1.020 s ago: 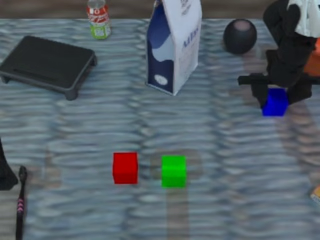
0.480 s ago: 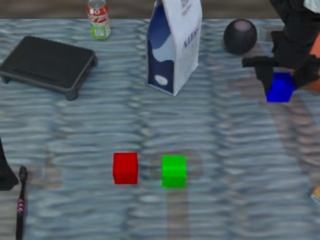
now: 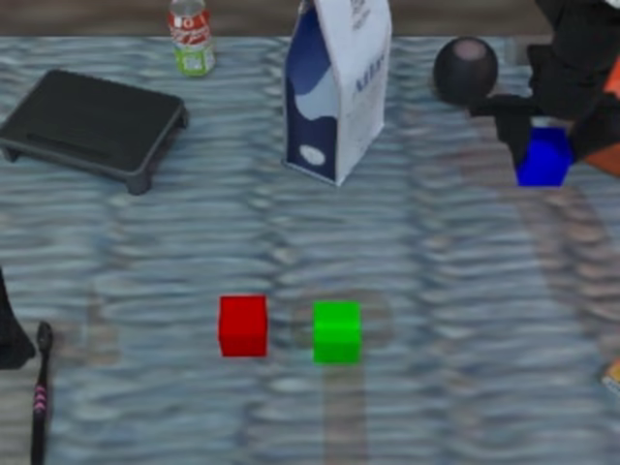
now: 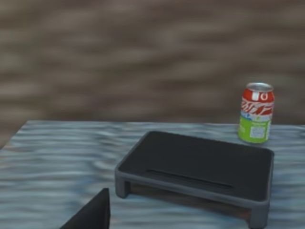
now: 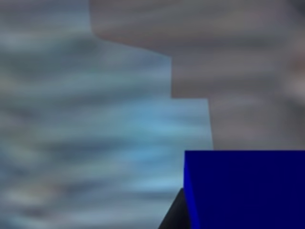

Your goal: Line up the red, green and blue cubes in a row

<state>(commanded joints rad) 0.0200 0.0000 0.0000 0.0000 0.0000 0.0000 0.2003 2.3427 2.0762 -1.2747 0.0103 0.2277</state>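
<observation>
Top view: a table with a rippled blue-grey surface (image 3: 455,291) fills the scene. A tall blue-and-white milk carton (image 3: 338,82) stands near the far edge, and serves here as the landmark.

Well to the right of the carton, close to the table's right edge, the right gripper (image 3: 545,145) pinches a small deep blue matte cube (image 3: 543,157) between its black fingers. In the right wrist view the cube (image 5: 245,189) sits close against the camera with one dark finger (image 5: 176,213) pressed to its side, and blurred tabletop lies behind it. The cube hangs above the table.

Between the carton and this gripper sits a dark round ball-shaped object (image 3: 465,70), just beside the gripper's black body. An orange object (image 3: 605,136) shows partly at the right edge, behind the arm.

In front of the carton, toward the near edge, a bright red matte cube (image 3: 242,325) and a bright green matte cube (image 3: 336,331) sit side by side in a row, near each other but apart. The table to the right of the green cube is bare except for a small orange-and-white object partly showing at the right edge.

To the left of the carton lies a flat black raised stand (image 3: 92,126), and behind it at the far edge stands a red, white and green drinks can (image 3: 192,37). The left wrist view shows the same stand (image 4: 200,167) and can (image 4: 256,113).

The left arm (image 3: 12,334) is parked at the table's left edge; part of its black claw is in sight. Beside it lies a thin black brush with pink marks (image 3: 40,402).
</observation>
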